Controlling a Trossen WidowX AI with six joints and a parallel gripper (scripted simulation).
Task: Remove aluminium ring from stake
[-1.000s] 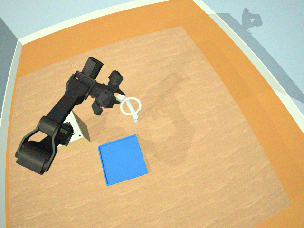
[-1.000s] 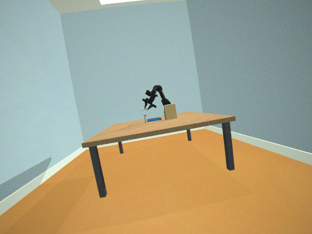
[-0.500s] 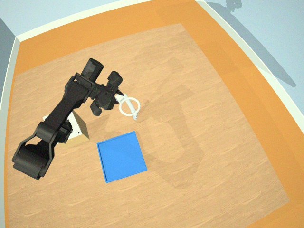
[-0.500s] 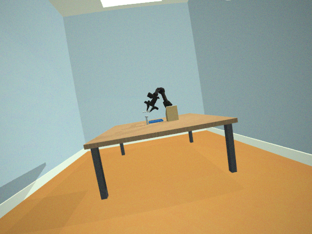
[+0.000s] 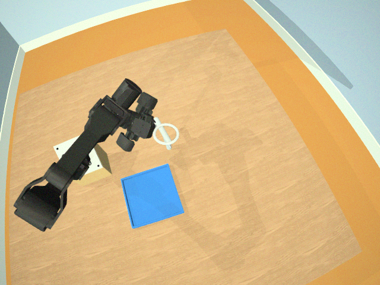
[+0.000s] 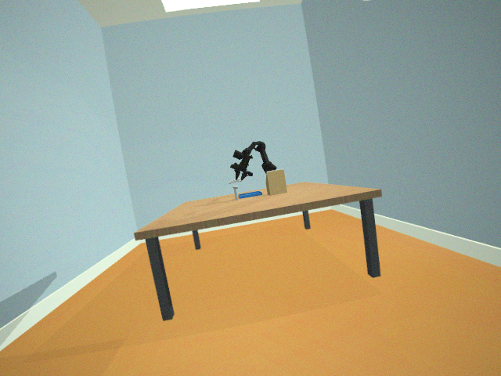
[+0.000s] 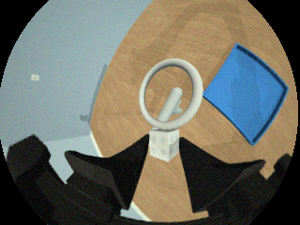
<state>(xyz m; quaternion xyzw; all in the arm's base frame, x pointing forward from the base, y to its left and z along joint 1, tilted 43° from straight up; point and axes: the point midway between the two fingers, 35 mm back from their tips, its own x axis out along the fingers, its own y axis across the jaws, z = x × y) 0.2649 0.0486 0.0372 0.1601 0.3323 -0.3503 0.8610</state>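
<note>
1. While a black robot arm (image 5: 78,147) (image 6: 264,155) reaches over a wooden table (image 5: 214,214) (image 6: 258,211) (image 7: 206,47), its gripper (image 5: 154,124) (image 6: 239,179) (image 7: 164,142) is clamped on the small pale tab (image 7: 164,145) of a metal ring, one dark finger pressed to either side.
2. The ring (image 5: 177,133) (image 6: 233,182) (image 7: 199,91), off the stake, is held in the air above it. Seen from the side, the hoop rides slightly higher than the top of the post, apart from the table and appearing close to level.
3. Below the hoop stands the upright stake (image 6: 236,194) (image 7: 178,111), capped by its pale cross-bar (image 5: 164,133) (image 6: 235,186) (image 7: 170,104). From overhead, the hoop overlaps the bar, both bar ends poking out beyond the circle. Whether ring and bar touch cannot be told for certain; the outside view suggests a slim gap.
4. Near the stake, a square blue tray (image 5: 152,196) (image 6: 250,195) (image 7: 248,94) lies flat on the tabletop, the ring outside its walls and the delivery yet to be made.
5. Beside the tray, a boxy block (image 5: 103,158) (image 6: 276,182) with a white top stands partly beneath the arm in the overhead view.
</note>
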